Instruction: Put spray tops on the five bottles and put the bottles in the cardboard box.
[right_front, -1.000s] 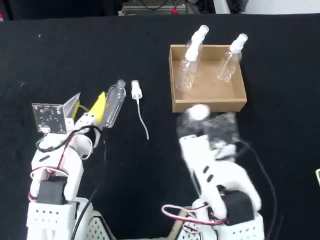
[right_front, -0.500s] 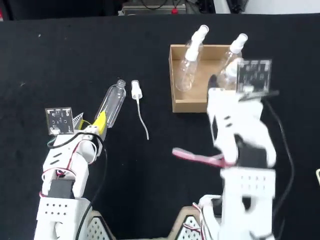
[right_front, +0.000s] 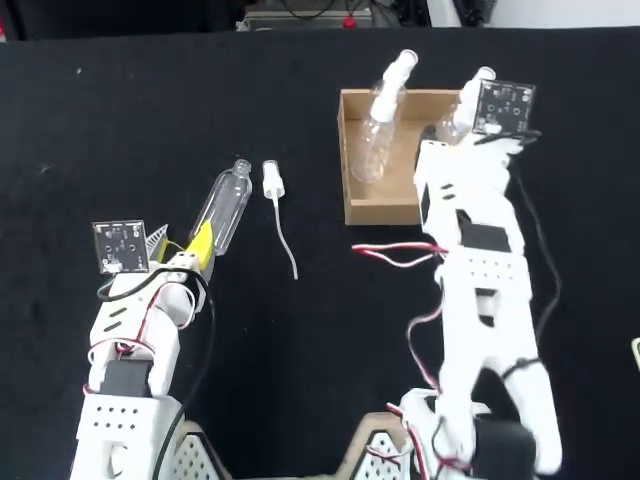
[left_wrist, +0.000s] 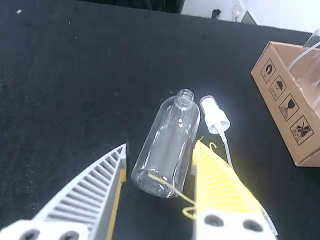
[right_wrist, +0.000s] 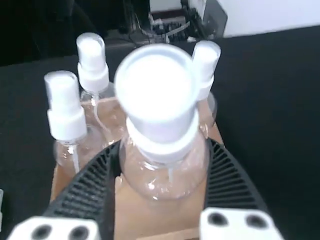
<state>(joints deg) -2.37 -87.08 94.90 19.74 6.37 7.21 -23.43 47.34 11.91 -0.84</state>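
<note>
Three capped bottles (right_wrist: 92, 75) stand in the box (right_front: 385, 212); the right gripper (right_wrist: 162, 147) grips a fourth bottle (right_wrist: 159, 100), capped, at the box, not yet let go. The last bottle (left_wrist: 170, 135) lies uncapped on the table (right_front: 150, 100) between the partly open left gripper (left_wrist: 160, 146), its top (left_wrist: 215, 119) loose just beside it

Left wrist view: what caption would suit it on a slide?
Open gripper straddles a capless bottle lying on the black table, spray top beside it, cardboard box nearby.
</note>
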